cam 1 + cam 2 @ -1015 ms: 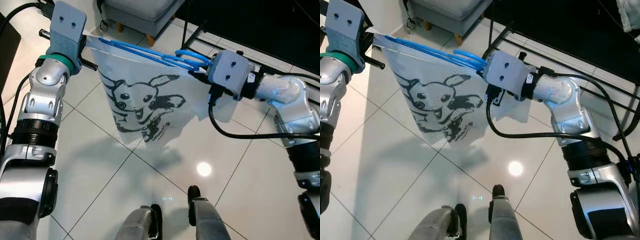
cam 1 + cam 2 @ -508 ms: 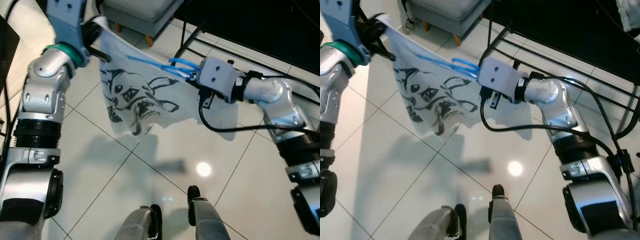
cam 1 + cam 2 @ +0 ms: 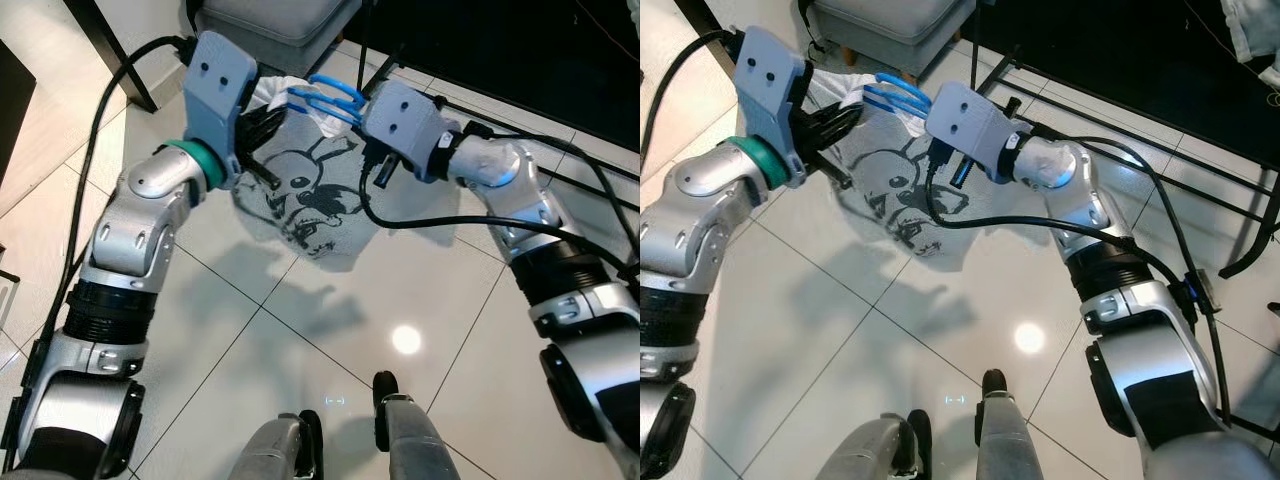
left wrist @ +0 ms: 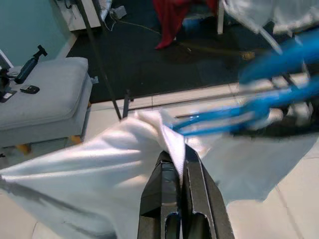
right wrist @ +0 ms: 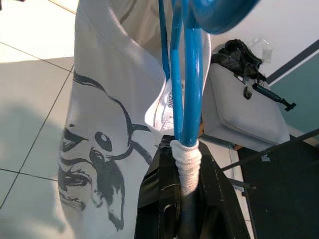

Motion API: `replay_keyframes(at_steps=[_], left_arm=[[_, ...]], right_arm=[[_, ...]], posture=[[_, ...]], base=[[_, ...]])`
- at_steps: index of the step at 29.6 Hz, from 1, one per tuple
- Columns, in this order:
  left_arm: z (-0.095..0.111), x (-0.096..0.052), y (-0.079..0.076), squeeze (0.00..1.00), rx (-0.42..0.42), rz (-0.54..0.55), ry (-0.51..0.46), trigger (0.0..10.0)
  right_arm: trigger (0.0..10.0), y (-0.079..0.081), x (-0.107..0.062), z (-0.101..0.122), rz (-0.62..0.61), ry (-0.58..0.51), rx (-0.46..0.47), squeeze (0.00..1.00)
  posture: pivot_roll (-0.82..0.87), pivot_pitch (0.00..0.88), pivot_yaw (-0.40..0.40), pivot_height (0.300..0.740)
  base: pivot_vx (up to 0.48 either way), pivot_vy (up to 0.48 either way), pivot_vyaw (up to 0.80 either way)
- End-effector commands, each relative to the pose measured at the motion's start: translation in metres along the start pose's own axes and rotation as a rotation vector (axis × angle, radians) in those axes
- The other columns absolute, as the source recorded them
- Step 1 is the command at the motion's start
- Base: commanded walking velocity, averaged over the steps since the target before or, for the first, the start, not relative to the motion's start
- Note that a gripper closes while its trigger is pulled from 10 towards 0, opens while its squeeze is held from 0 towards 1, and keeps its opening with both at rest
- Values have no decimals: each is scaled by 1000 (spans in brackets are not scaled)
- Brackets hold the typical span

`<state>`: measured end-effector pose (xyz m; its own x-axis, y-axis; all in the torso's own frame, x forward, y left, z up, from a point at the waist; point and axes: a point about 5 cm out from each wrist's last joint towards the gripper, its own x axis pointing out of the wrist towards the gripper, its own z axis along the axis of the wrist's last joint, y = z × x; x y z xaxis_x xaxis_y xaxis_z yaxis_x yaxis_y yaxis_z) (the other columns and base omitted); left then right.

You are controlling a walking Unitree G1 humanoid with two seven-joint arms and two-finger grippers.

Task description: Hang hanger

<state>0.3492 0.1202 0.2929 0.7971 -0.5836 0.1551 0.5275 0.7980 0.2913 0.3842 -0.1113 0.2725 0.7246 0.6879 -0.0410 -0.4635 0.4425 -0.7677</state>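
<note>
A white T-shirt (image 3: 300,190) with a black cartoon print hangs bunched between my two arms, above the tiled floor. A blue hanger (image 3: 325,93) is threaded through its neck. My left gripper (image 3: 262,118) is shut on a fold of the shirt's cloth, seen close up in the left wrist view (image 4: 177,155). My right gripper (image 3: 352,112) is shut on the hanger (image 5: 192,74), at a spot wrapped in white (image 5: 187,159). The two grippers sit close together, about a hand's width apart.
A grey footstool (image 3: 270,20) stands just behind the shirt. A black metal rack frame (image 3: 363,45) and a dark rug (image 3: 500,40) lie behind on the right. A red cloth (image 4: 174,15) hangs far off. My feet (image 3: 340,430) stand on open white tiles.
The left gripper has swung right and down, the right gripper left and forward, so both are now closer. The shirt, spread wide a second ago, now hangs bunched between them.
</note>
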Motion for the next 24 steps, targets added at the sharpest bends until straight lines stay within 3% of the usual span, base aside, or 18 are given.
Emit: replay_keyframes(at_steps=[1, 2, 4, 5, 6, 7, 9, 10, 12, 13, 14, 17, 18, 20, 21, 24], left_arm=[[0, 1, -10, 0, -58, -18, -9, 10000], [0, 1, -10, 0, -58, -18, -9, 10000], [4, 3, -36, 0, -146, -142, -47, 10000], [-1, 3, -48, 0, -118, -202, -26, 10000], [-1, 3, -48, 0, -118, -202, -26, 10000], [-5, 2, -55, 0, -93, -239, -8, 10000], [-30, -1, -62, 0, 68, -254, 101, 10000], [-37, -1, -61, 0, 101, -240, 123, 10000], [-46, 3, -47, 0, 151, -107, 145, 10000], [-46, 3, -47, 0, 151, -107, 145, 10000], [-48, 4, -33, 0, 188, 9, 153, 10000], [-48, 3, -31, 0, 192, 29, 156, 10000], [-47, 2, -17, 1000, 166, 139, 144, 10000], [-47, 2, -13, 1000, 158, 168, 141, 10000], [-40, -1, -2, 1000, 130, 264, 103, 10000], [-31, -5, 5, 1000, 81, 316, 39, 10000]], right_arm=[[0, 6, 8, 11, 41, -62, -31, 0], [0, 6, 8, 11, 41, -62, -31, 0], [0, 9, 10, 13, 54, -76, -39, 0], [0, 9, 10, 14, 51, -79, -41, 0], [0, 9, 10, 14, 51, -79, -41, 0], [0, 9, 11, 14, 48, -81, -42, 0], [0, 4, 9, 18, 27, -102, -32, 0], [0, 2, 8, 19, 23, -109, -31, 0], [0, -1, 3, 20, 26, -123, -30, 0], [0, -1, 3, 20, 26, -123, -30, 0], [0, -1, -2, 20, 37, -137, -33, 0], [0, 0, -3, 20, 40, -141, -34, 0], [0, 3, -9, 18, 75, -150, -30, 0], [0, 4, -10, 18, 85, -152, -29, 0], [0, 10, -18, 12, 140, -141, -27, 0], [0, 15, -26, 5, 195, -125, -21, 0]], posture=[[-110, 180, 111, 737], [-110, 180, 111, 737], [-115, 180, 111, 737], [-119, 178, 111, 737], [-119, 178, 111, 737], [-119, 178, 111, 737], [-119, 178, 111, 737], [-119, 178, 111, 737], [-125, 175, 109, 737], [-125, 175, 109, 737], [-127, 173, 108, 737], [-127, 173, 108, 737], [-128, 175, 107, 737], [-128, 175, 107, 737], [-129, 176, 102, 737], [-130, 178, 100, 737]], base=[[0, 0, 0], [0, 0, 0], [0, 0, 0], [0, 0, 0], [0, 0, 0], [0, 0, 0], [0, 0, 0], [0, 0, 0], [0, 0, 0], [0, 0, 0], [0, 0, 0], [0, 0, 0], [0, 0, 0], [0, 0, 0], [0, 0, 0], [0, 0, 0]])
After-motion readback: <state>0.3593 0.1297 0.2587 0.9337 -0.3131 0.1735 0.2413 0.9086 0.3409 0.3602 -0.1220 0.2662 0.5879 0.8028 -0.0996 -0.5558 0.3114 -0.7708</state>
